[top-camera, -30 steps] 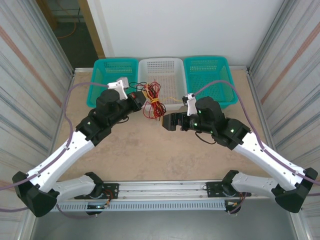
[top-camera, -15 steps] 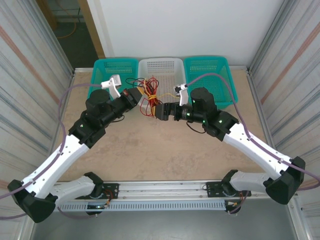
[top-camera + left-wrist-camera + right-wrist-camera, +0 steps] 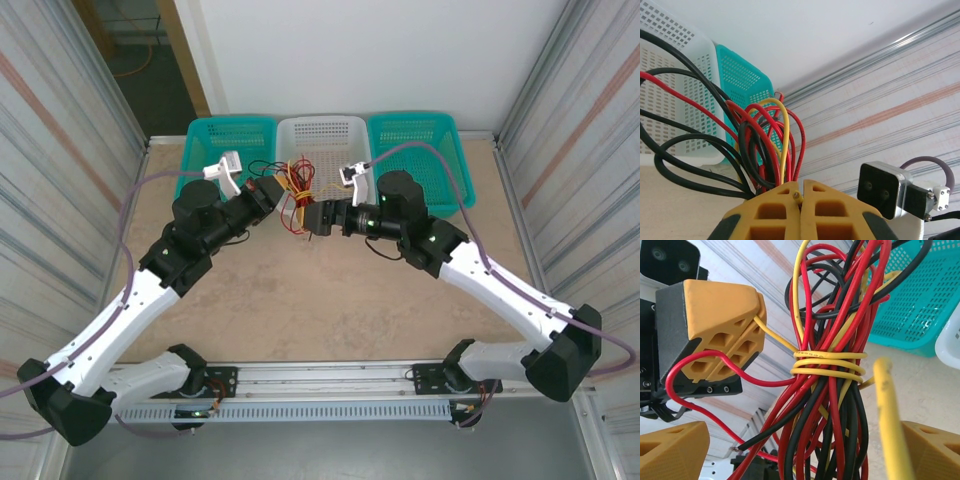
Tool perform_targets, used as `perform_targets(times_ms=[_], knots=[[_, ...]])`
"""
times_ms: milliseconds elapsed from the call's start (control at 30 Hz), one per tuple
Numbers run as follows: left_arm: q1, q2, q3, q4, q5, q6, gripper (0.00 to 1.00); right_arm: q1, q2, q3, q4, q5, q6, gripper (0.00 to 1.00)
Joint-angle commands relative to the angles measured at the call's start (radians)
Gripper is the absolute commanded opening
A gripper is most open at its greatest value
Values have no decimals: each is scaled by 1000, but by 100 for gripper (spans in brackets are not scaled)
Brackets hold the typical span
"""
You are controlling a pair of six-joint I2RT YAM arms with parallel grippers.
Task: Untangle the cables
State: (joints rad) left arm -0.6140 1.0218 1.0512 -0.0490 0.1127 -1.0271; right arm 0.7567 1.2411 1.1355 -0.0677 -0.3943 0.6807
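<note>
Three colours of cables [image 3: 299, 196], red, black and yellow, hang in a tangle just in front of the white basket [image 3: 331, 134]. The left gripper [image 3: 277, 187] is clamped tight on one yellow strand. The right gripper [image 3: 311, 219] gapes wide around the bundle.

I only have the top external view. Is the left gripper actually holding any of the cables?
Observer: Yes. The left wrist view has the left gripper shut on a yellow wire.
Operator: Where does that wire lead?
Observer: In the right wrist view it runs into a yellow wrap wound around the red and black wires.
Operator: And the other arm?
Observer: The right gripper is open, its fingers on either side of those wires, apart from them.
</note>
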Motion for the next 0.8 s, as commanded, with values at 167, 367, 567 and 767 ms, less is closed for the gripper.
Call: perform_targets(times_ms=[167, 367, 567, 767], knots=[[-1, -8, 21, 119, 69, -25, 0, -3, 56, 35, 55, -44, 40, 84], [0, -8, 26, 134, 68, -19, 0, -3, 76, 41, 55, -54, 42, 75], [0, -1, 29, 166, 71, -18, 0, -2, 84, 43, 61, -66, 48, 41], [0, 0, 20, 150, 56, -6, 0, -3, 74, 51, 45, -55, 22, 8]])
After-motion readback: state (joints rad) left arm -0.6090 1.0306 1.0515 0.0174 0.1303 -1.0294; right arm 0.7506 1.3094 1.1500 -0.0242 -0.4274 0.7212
